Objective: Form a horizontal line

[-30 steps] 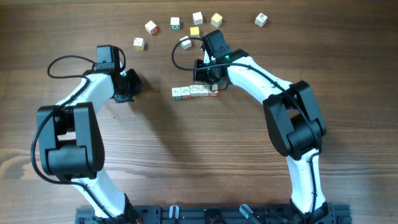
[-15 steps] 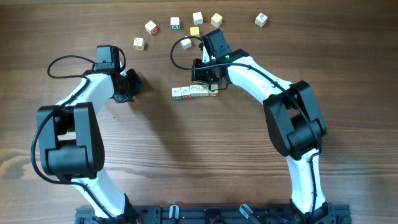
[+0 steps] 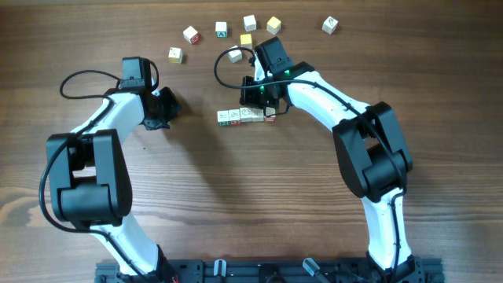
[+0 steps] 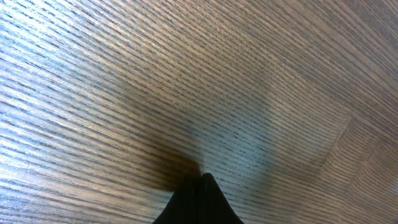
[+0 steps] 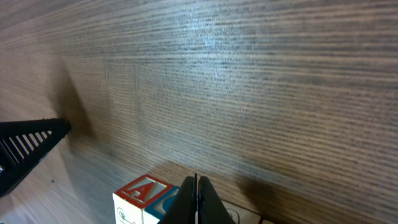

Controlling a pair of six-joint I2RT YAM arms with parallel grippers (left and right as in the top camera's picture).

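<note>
From overhead, the horizontal line, 5 tiny whitish cubes touching side by side, lies on the bench between the 2 arms. The right claw hangs just above the line's right half with its fingers pressed together, gripping nothing. The line's right end is partly covered by that claw, so we cannot read the last cube's face. The left claw is well to the left of the line, its fingers also together and empty. 8 single cubes are scattered beyond the line, toward the bench's far edge, 3 of them yellow. A black cable loops between the nearest of these and the line.

In the left wrist view we see only bare wood grain and the dark fingertips meeting in a point at the bottom edge. The line is outside this view.

In the right wrist view the fingers meet in a thin seam at the bottom edge. A red-lettered cube of the line sits just left of the tips and is cut off by the frame. A black ribbed part enters from the left edge, and we cannot tell what it is.
</note>
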